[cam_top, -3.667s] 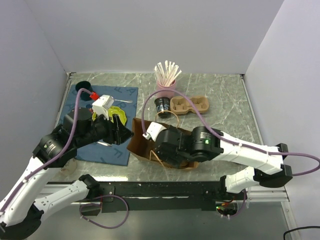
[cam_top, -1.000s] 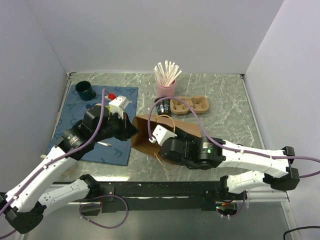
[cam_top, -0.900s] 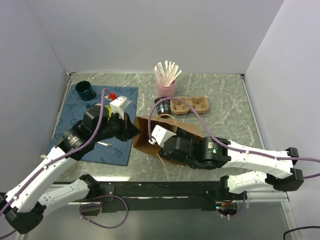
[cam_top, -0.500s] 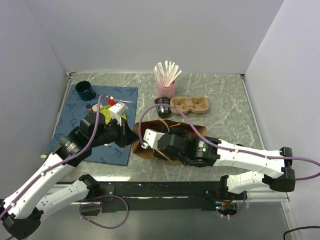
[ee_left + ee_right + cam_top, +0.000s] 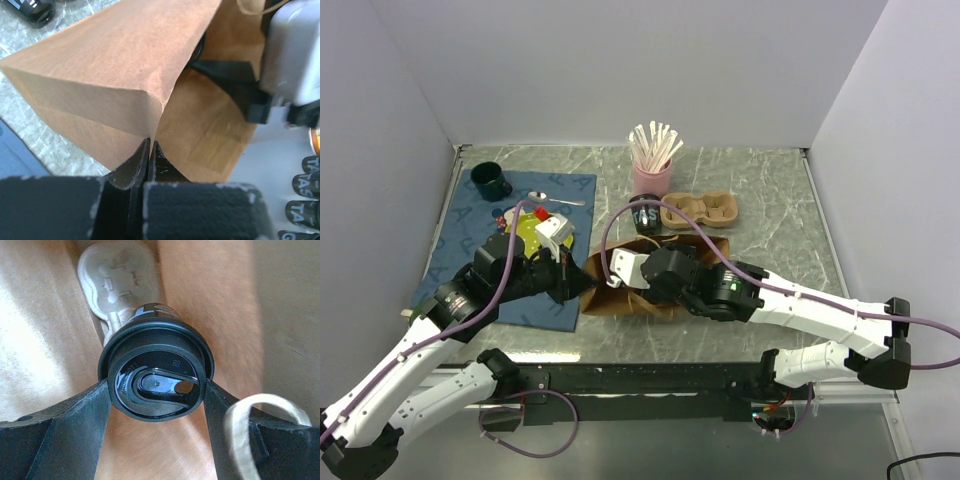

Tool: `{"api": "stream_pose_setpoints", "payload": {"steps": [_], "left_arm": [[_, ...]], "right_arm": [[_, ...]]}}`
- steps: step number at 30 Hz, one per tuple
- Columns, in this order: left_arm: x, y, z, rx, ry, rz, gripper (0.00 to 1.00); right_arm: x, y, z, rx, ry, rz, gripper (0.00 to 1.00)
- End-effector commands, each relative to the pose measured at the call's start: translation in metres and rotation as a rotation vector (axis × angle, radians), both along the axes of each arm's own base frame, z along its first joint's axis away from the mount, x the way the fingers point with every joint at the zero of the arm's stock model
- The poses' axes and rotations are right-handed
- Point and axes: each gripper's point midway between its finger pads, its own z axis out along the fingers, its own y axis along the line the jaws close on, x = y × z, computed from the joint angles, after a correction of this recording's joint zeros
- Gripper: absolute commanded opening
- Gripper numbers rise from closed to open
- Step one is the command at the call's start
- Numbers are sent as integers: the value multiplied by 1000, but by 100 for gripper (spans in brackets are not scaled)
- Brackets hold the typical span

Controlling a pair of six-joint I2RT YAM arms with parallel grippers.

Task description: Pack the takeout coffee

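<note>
Left gripper (image 5: 150, 146) pinched shut on left rim of paper bag (image 5: 100, 65); right gripper (image 5: 156, 401) inside it, jaws wide, clasping black-lidded coffee cup (image 5: 156, 374).

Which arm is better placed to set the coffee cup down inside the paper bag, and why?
Right. The right gripper holds the lidded cup inside the bag, jaws either side of the lid. The left gripper is shut on the bag's edge, propping the mouth open, so it is occupied.

The cup (image 5: 156, 377) is inside the bag (image 5: 100, 65), with the carrier (image 5: 700, 209) behind and the mat (image 5: 480, 215) left.
</note>
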Motion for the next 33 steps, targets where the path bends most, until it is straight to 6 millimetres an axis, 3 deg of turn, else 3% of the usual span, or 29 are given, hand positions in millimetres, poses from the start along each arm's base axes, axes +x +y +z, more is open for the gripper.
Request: {"api": "stream_pose_setpoints", "payload": {"steps": [1,6,15,17,21,29,33], "left_arm": [[-5,-3,10,-9,-53,-61,1],[-5,-3,14,-5,-68,-64,1],[4,2,18,-24,-30,33,1],[8,6,21,-26,-23,71,9],[15,13,22,12,-25,124,35],[14,10,29,-8,-22,117,40],[20,13,32,6,-12,155,49]], "right_arm": [[10,9,35,78,-69,-1,45],[7,8,29,60,-61,25,44],[10,13,0,3,-112,111,44],[8,12,-2,5,-110,112,44],[3,13,-5,6,-95,125,43],[-7,12,-12,2,-73,139,42],[-8,7,-16,-13,-65,130,42]]}}
